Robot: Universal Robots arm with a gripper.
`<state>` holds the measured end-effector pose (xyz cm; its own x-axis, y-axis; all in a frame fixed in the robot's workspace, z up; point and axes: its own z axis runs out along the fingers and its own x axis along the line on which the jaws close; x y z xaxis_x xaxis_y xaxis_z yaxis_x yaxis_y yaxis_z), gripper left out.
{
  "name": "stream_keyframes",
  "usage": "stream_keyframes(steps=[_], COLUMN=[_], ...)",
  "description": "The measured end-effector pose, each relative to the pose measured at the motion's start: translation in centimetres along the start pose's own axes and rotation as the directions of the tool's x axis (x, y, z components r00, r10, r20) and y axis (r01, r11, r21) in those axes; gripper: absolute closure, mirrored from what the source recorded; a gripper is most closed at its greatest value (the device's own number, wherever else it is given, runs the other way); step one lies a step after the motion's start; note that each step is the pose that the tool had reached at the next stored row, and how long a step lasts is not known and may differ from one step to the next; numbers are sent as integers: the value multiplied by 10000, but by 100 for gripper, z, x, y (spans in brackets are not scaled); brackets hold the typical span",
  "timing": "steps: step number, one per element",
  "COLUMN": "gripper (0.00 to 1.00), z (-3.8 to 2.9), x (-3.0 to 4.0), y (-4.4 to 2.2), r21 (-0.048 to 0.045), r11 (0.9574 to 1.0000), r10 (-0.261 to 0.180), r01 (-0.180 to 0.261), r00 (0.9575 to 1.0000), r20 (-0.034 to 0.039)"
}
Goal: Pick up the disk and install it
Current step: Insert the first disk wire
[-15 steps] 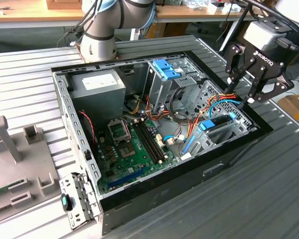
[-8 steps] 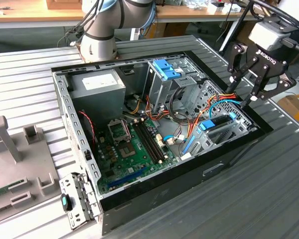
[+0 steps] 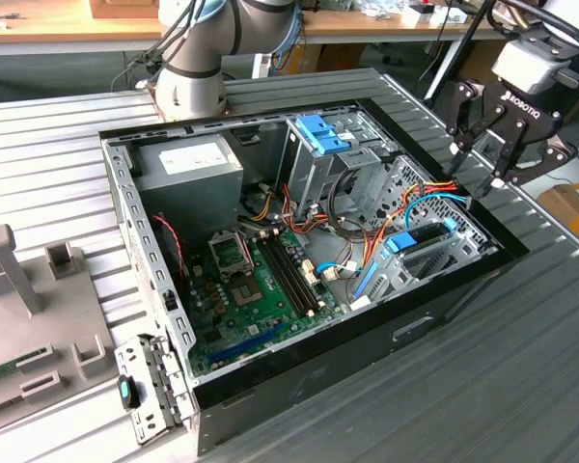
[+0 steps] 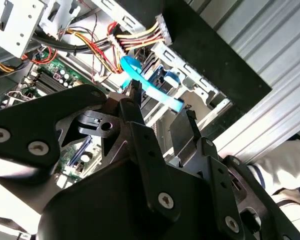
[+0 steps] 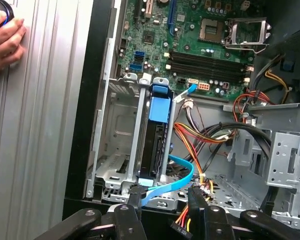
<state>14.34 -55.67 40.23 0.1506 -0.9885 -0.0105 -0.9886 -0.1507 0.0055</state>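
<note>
The disk [image 5: 155, 150] stands on edge in a slot of the metal drive cage [image 5: 117, 130] inside the open computer case. It is dark, with a bright blue carrier piece along its top. In the exterior view the disk [image 3: 423, 241] sits at the case's right end. My gripper [image 5: 165, 192] hovers just above the cage, open, with nothing between its fingers [image 5: 135, 195]. In the exterior view the gripper [image 3: 480, 162] hangs over the case's right edge. A light blue flat cable [image 5: 177, 180] runs close under the fingertips; the second wrist view shows the same cable [image 4: 150, 85] beside the gripper [image 4: 157, 107].
The green motherboard [image 3: 256, 285] fills the case floor. A grey power supply [image 3: 188, 169] sits at the back and a bare blue bracket [image 3: 320, 133] tops the upper cage. Bundled wires [image 5: 210, 135] lie beside the cage. A person's hand [image 5: 2, 35] rests on the ribbed table outside the case.
</note>
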Motion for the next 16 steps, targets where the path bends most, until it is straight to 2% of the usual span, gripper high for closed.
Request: stream_keyframes(steps=[3,5,9,12,15,16], gripper=[50,50,50,50,50,50], z=[4,7,8,7,16,20], x=[1,12,26,26,26,26], y=[-69,-182,-343,-343,-343,-343], r21=[-2,-4,-7,-8,-16,-19], r11=[9997,9994,9988,9988,9931,9896], r10=[-232,-348,-481,-480,-1175,-1439], r01=[232,348,481,480,1175,1439], r00=[9997,9994,9988,9988,9931,9896], r20=[-3,-3,-12,-15,-21,-24])
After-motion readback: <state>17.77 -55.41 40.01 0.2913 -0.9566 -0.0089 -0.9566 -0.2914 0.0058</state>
